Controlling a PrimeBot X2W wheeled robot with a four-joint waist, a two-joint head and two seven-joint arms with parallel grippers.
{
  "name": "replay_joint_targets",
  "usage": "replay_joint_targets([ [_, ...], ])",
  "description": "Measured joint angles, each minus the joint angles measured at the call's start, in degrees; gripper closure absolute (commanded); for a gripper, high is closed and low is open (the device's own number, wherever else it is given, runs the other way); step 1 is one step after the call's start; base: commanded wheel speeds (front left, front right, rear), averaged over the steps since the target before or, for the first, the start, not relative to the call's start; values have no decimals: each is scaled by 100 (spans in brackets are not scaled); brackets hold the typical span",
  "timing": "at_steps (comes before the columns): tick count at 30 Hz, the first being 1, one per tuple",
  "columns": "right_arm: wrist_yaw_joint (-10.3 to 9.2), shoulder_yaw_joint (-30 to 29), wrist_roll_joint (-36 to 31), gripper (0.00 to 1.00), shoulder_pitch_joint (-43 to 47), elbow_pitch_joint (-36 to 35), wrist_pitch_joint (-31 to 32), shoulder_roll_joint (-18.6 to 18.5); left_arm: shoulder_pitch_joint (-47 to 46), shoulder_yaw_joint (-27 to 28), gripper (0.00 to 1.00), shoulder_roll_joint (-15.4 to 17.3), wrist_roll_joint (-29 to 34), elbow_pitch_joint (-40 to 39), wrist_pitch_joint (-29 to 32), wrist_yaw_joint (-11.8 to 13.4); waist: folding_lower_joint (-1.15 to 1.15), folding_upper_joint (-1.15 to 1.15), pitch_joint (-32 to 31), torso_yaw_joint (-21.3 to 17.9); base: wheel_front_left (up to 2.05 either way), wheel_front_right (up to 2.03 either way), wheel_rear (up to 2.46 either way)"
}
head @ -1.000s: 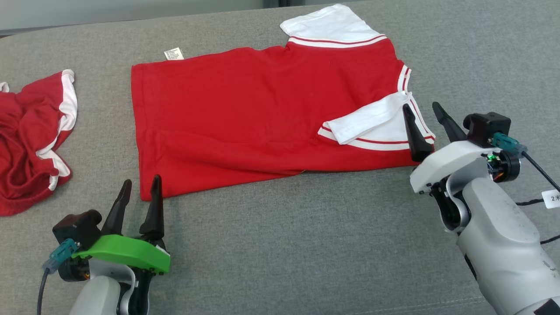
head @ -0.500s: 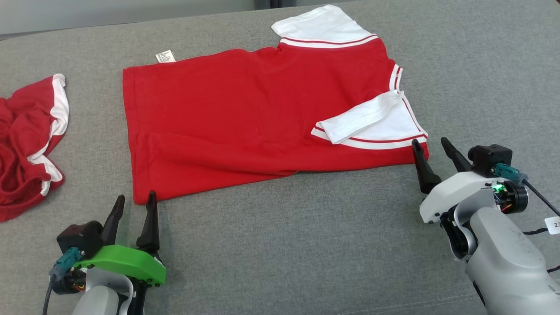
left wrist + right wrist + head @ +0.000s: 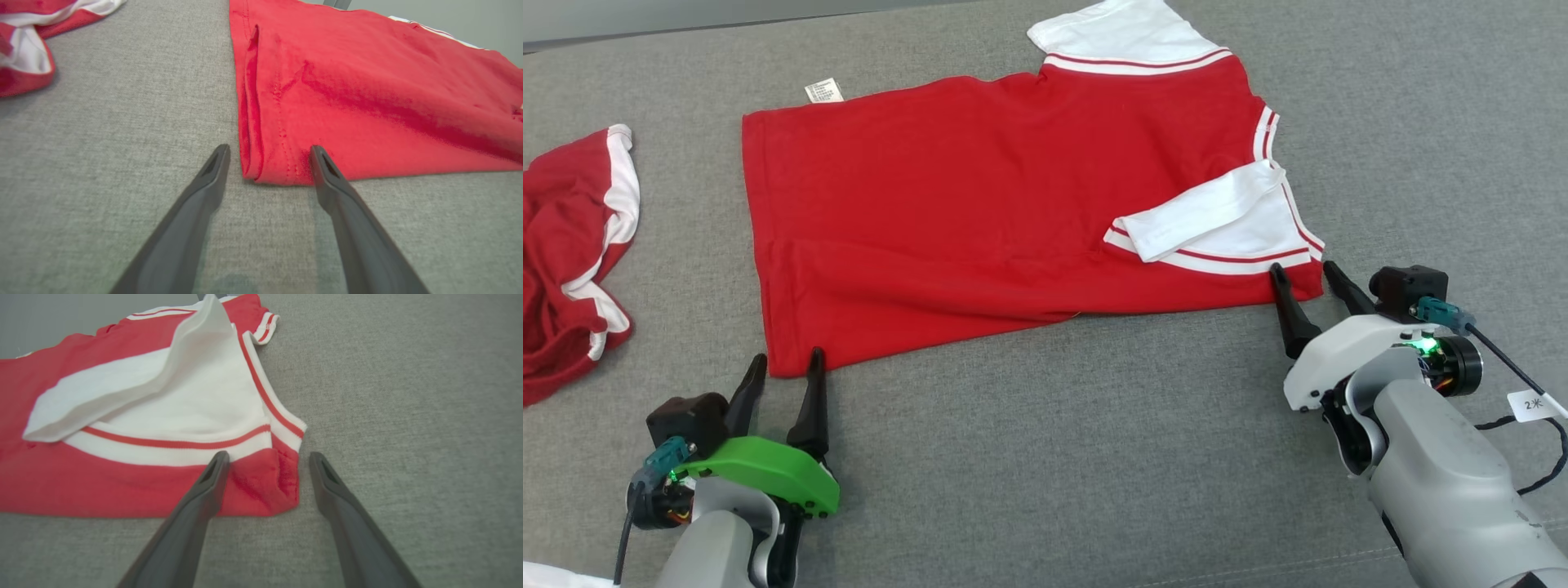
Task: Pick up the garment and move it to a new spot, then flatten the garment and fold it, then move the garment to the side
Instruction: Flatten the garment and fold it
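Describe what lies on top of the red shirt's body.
A white sleeve folded back onto the red shirt, near the right gripper. The fabric beneath that flap is covered.

The head view is taken from above, looking forward and down, so nearly the whole red shirt (image 3: pixel 980 204) on the grey surface (image 3: pixel 1045 457) is seen. The wrist views are set low and close — the shirt's near left corner is framed by the left gripper (image 3: pixel 269 149), its near right corner by the right gripper (image 3: pixel 269 455). Both corners are shared with the head view.
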Motion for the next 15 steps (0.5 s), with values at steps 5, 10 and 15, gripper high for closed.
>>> replay_joint_targets([
  [5, 0, 124, 135, 2, -166, 200, -3, 75, -231, -134, 53, -56, -210, 255, -4, -21, 0, 0, 59, 47, 0, 0, 0],
  [10, 1, 255, 385, 100, -214, 194, -3, 99, -321, -257, 100, -59, -370, 334, -8, -21, 0, 0, 52, 55, 0, 0, 0],
  [15, 5, 167, 501, 100, -59, -99, 7, 26, -211, -258, 100, -75, -550, 87, 4, -25, 0, 0, -65, 70, 0, 0, 0],
])
